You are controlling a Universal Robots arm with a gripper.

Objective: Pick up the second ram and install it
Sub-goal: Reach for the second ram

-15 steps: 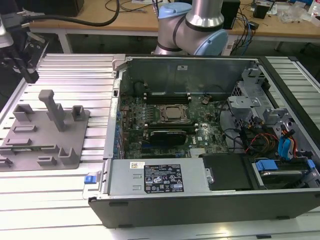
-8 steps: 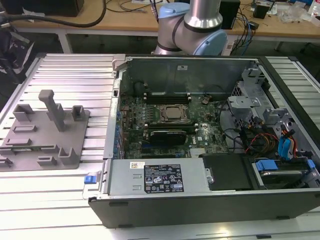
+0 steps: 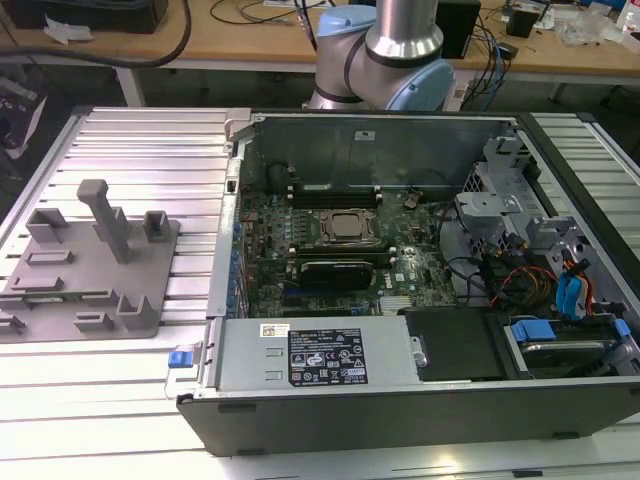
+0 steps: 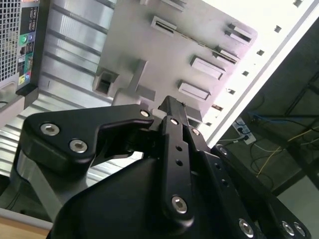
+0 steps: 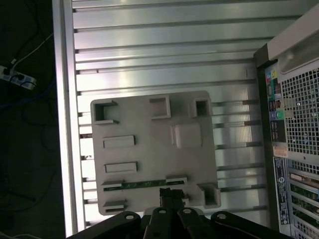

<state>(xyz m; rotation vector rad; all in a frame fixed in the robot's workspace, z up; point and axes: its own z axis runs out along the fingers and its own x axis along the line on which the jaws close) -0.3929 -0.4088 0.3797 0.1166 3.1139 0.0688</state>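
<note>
On the exterior view's left, the grey tray [image 3: 60, 270] with its tall post [image 3: 105, 215] lies on the ribbed metal surface [image 3: 150, 150]. On the exterior view's right sits the open computer case [image 3: 330, 420], and my arm [image 3: 400, 40] stands at its far side. In the first wrist view I hang up above the tray [image 5: 159, 149]. The second ram [image 5: 142, 184], a thin green stick, stands on edge in a slot of the tray. My fingers [image 5: 167, 196] are pressed together with nothing between them. They are up in the air over the tray, not touching the ram.
</note>
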